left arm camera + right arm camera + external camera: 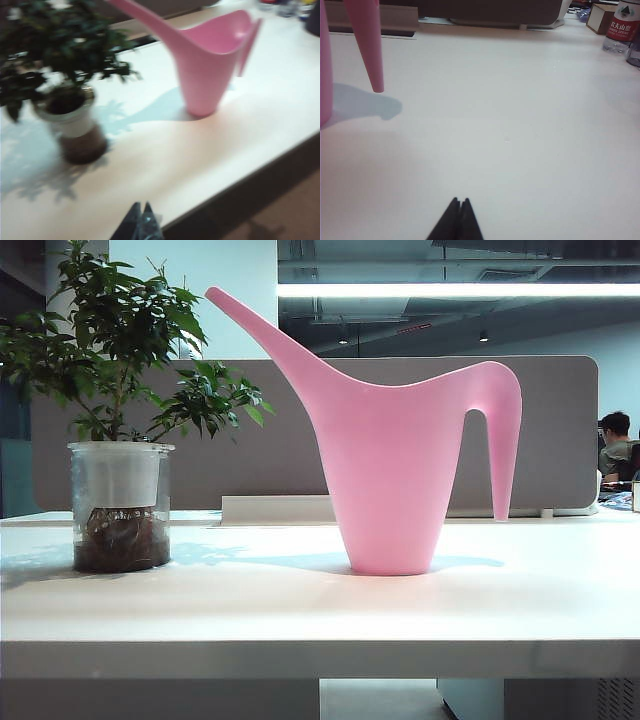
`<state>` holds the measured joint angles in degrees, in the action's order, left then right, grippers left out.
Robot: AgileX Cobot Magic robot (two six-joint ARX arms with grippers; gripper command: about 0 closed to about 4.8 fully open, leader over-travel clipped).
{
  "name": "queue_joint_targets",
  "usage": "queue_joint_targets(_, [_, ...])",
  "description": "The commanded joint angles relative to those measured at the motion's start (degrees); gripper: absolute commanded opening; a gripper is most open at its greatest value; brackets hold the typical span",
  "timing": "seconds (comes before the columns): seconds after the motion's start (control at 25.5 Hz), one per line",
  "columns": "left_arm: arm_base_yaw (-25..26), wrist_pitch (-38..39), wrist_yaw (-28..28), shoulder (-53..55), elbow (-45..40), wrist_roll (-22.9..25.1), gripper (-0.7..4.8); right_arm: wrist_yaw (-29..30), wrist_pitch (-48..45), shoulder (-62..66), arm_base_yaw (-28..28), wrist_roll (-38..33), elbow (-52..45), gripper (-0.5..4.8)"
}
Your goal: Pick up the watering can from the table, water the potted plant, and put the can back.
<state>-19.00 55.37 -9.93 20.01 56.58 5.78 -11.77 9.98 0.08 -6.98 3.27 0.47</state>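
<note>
On the table (300, 610) we find the watering can (390, 480) standing upright, its spout slanting up toward the potted plant (120, 440), which stands well apart from the can. We see the left gripper (141, 209) above the table's front edge, nearer than the can, fingertips pressed together and holding nothing. We see the right gripper (459, 203) low over bare tabletop, away from the can's handle side, likewise clenched and empty.

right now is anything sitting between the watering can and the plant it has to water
Nothing visible. Only bare table lies between the watering can and the potted plant; its spout already points that way.
</note>
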Motion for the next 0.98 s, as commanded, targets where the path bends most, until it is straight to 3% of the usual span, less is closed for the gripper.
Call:
queue_joint_targets(0.04, [-0.07, 0.42, 4.37, -0.02, 0.15, 0.17, -0.05, 0.04, -0.74, -0.07, -0.02, -0.07, -0.33, -0.05])
queue_joint_targets(0.59, [-0.07, 0.33, 4.37, -0.02, 0.15, 0.20, -0.05, 0.13, -0.76, -0.07, -0.07, -0.33, -0.33, -0.05])
queue_joint_targets(0.79, [-0.07, 0.33, 4.35, -0.02, 0.15, 0.20, -0.05, 1.20, -3.76, -0.07, 0.07, -14.60, -0.11, -0.05])
queue_joint_targets(0.98, [-0.07, 0.31, 4.35, -0.02, 0.15, 0.20, -0.05, 0.44, -11.98, -0.04, 0.17, -13.90, 6.73, -0.05])
